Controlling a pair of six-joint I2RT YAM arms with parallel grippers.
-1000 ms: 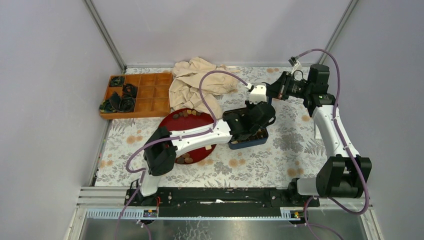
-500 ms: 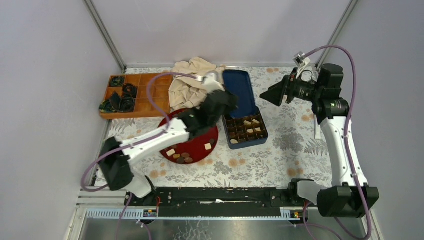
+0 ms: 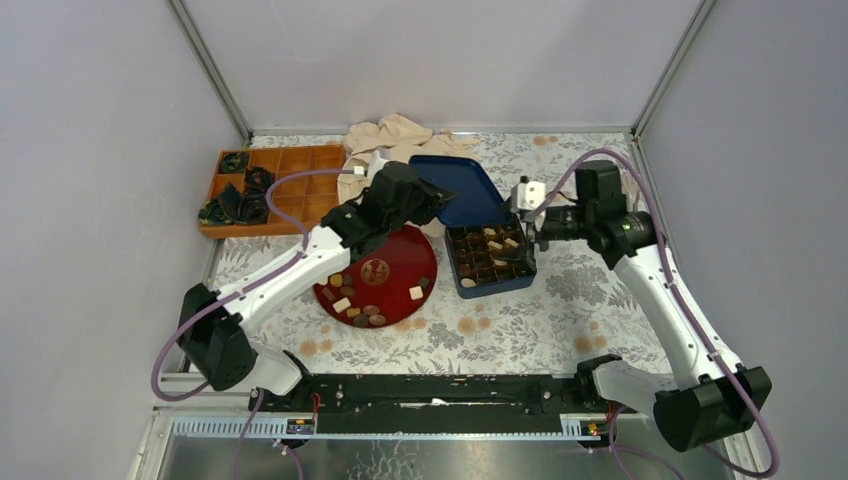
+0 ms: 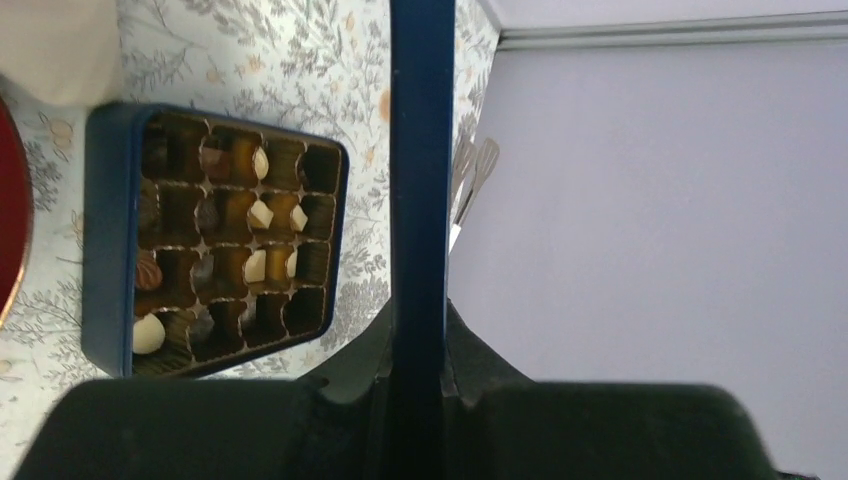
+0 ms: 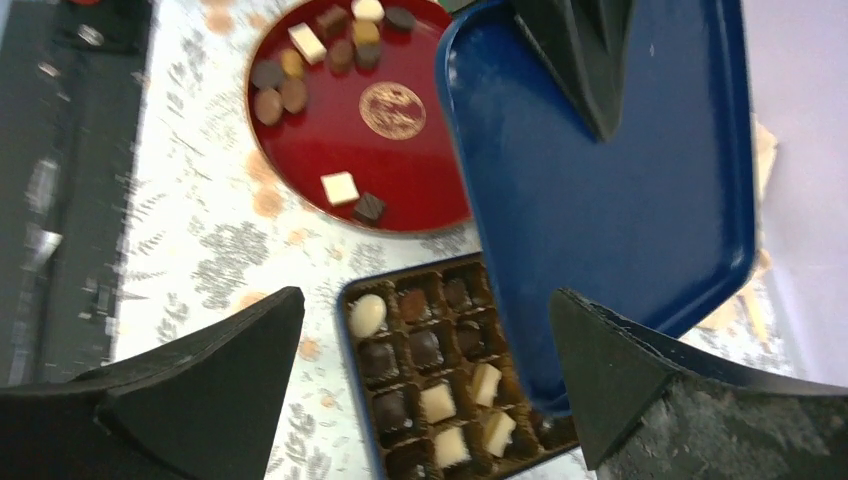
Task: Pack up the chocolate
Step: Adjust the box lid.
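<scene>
Top external: the left gripper [image 3: 424, 200] is clamped on the edge of a blue lid [image 3: 468, 192], holding it tilted above the table between a red plate [image 3: 395, 278] and a blue box [image 3: 497, 287]. The chocolate [image 3: 343, 304] lies in two places. Some pieces sit along the plate's near-left rim, well apart from both grippers. The rest fill the box's compartments, right under the right gripper [image 3: 520, 228].

Left wrist: the lid [image 4: 421, 180] runs edge-on between the fingers [image 4: 350, 372], which pinch it. The box [image 4: 104, 230] lies off to the left, with cream-white and dark pieces [image 4: 259, 212] in its gold-lined cells.

Right wrist: the right gripper [image 5: 428, 300] has its fingers spread wide with nothing between them, hovering above the box [image 5: 346, 345]. Below them are dark squares, cream-white squares [image 5: 437, 402] and one pale oval. On the plate [image 5: 400, 170] are round light-brown, dark and white pieces, most clustered at the far rim. The lid [image 5: 620, 220] overhangs the box on the right.
</scene>
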